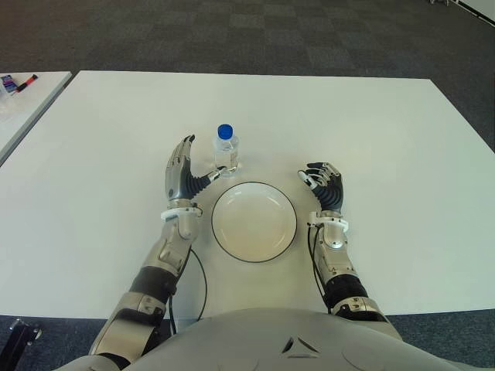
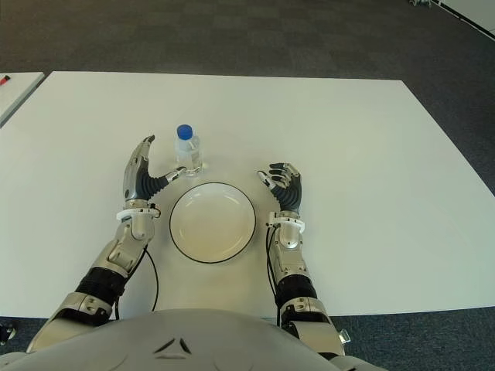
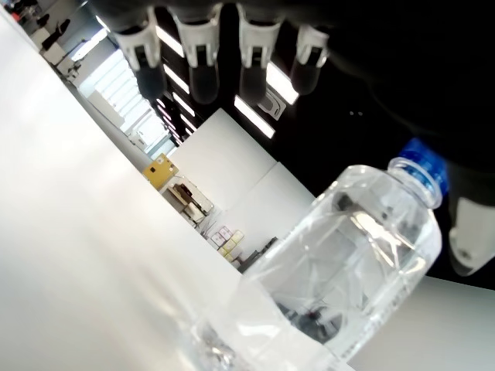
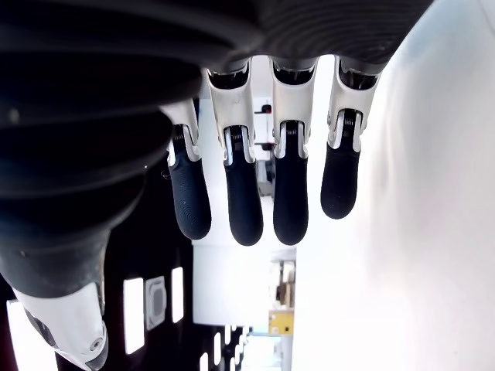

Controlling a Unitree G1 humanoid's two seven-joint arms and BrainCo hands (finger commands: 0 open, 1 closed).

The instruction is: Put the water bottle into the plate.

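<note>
Water bottle [image 1: 226,150]: clear, blue cap, upright on the white surface [image 1: 402,139], upper centre-left of the eye frames, just above the upper left rim of the plate and apart from it. Held by neither hand.

Plate [image 1: 254,190]: round, white with dark rim, centre of the eye frames, between the two hands. Nothing in it.

Left hand [image 1: 183,176]: left of the plate, beside the bottle on its left. Fingers [image 1: 182,154] extended and held close together, pointing toward the top of the frame; thumb reaching toward the base of the bottle, tip close to it, contact not readable. Nothing grasped. In the left wrist view, bottle [image 3: 352,263] close in front of the palm, fingertips [image 3: 203,66] above it and clear of it.

Right hand [image 1: 324,188]: right of the plate, near its rim, not touching it. Fingers [image 4: 232,193] loosely bent, relaxed, holding nothing; same in the right wrist view, four fingertips hanging free.

Second white surface [image 1: 31,104]: far upper left of the left eye frame, carrying small objects [image 1: 17,82], too small to identify.

Floor [image 1: 255,35]: dark carpet tiles across the top of the eye frames.
</note>
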